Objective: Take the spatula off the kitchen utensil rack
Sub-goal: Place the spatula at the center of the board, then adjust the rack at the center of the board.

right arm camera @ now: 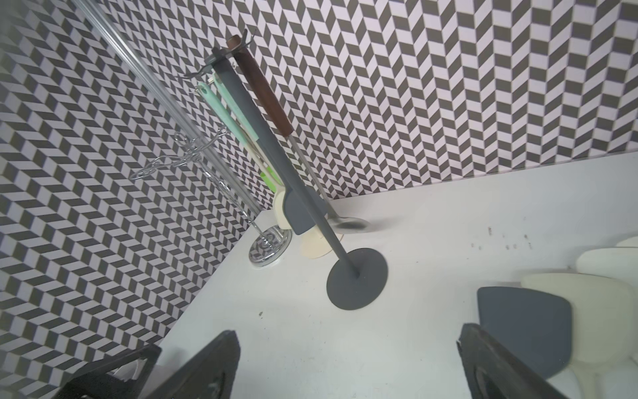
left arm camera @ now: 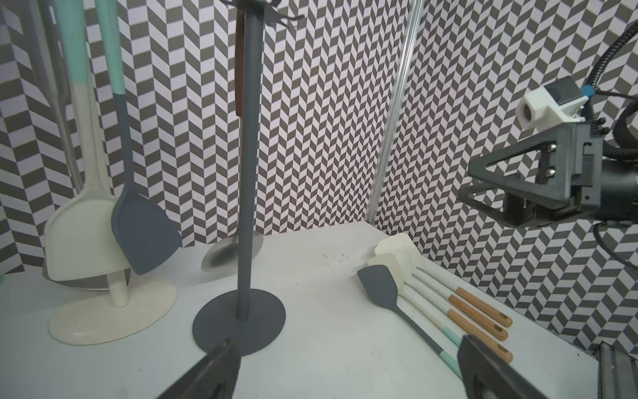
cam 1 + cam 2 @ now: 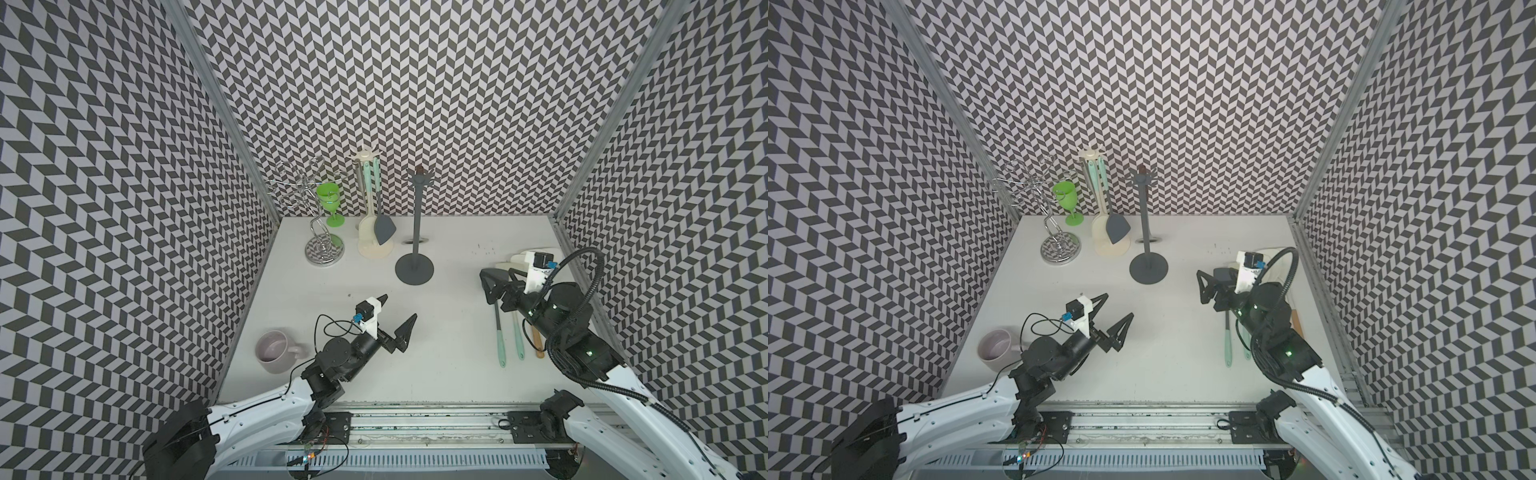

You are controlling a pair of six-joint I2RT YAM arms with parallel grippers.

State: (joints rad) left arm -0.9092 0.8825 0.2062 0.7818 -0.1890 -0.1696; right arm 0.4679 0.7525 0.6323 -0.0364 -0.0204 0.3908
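1. While both arms hover over the tabletop (image 3: pixel 415 353), your right pincer (image 3: pixel 503 282) holds its jaws spread wide and pinches nothing. It hangs in the air above the blade ends of a row of utensils lying near the right wall.
2. In that row, the loose grey spatula (image 2: pixel 379 286) lies flat on the tabletop, with its teal handle end toward the robot. The cream spatulas (image 2: pixel 397 255) lie just beside it on the wall side, nearly parallel.
3. Your left pincer (image 3: pixel 399 309) is likewise spread and empty, raised over the middle-left of the tabletop and pointing toward the racks.
4. At the back, the cream rack (image 3: pixel 374 250) carries the hanging grey spatula (image 3: pixel 383 228), blade down, overlapping a cream turner (image 3: pixel 365 232) that hangs beside it.
5. The grey rack (image 3: pixel 415 270) stands just to the right, with a ladle (image 2: pixel 231 252) hanging behind its pole, bowl close to the tabletop.
6. Farther left you see a chrome wire stand (image 3: pixel 324 251) and, near it, a green goblet (image 3: pixel 328 195). A pale mug (image 3: pixel 276 351) sits beside the left arm.
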